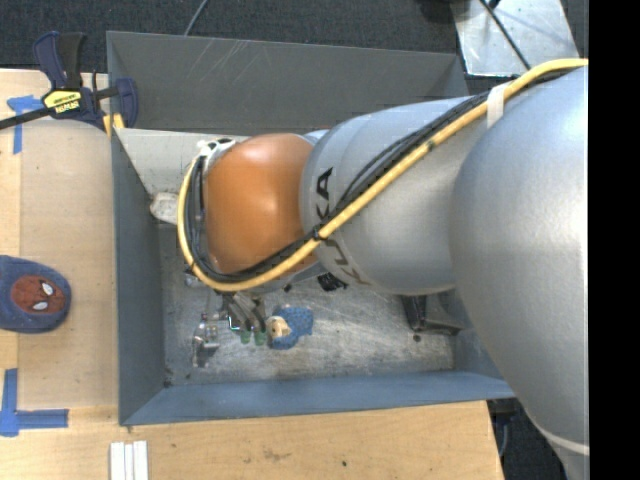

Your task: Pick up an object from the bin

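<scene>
My gripper (pixel 240 315) reaches down under the orange wrist cover, near the front left of the bin floor. Right beside it, to the right, lies a small blue object with a tan patch (pixel 287 326). Small green pieces (pixel 251 336) sit just below the gripper, touching or nearly touching it. A small silvery metal piece (pixel 206 344) lies to its left. Whether anything is held is hidden from view.
A whitish object (pixel 164 207) pokes out at the left of the orange cover, by the bin's left wall. A dark item (pixel 330 282) and a black piece (pixel 421 319) lie under the arm. The arm covers most of the bin.
</scene>
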Robot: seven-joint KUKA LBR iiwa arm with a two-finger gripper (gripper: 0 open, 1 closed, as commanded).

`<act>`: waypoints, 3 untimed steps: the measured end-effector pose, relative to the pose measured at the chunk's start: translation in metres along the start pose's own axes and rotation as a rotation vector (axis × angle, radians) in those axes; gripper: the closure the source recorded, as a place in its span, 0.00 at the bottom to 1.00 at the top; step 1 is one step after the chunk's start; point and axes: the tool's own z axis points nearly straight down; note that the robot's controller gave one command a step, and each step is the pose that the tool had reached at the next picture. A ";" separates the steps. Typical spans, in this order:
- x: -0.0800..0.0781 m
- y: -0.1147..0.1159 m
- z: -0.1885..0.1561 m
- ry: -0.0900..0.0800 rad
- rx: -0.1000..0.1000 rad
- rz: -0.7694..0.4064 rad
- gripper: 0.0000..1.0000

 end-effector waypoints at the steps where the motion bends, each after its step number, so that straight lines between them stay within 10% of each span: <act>1: -0.039 -0.051 -0.084 -0.019 -0.003 0.076 0.00; 2: -0.016 -0.150 0.017 0.000 0.003 -0.040 0.00; 3: -0.015 -0.138 0.083 -0.015 -0.003 0.036 0.00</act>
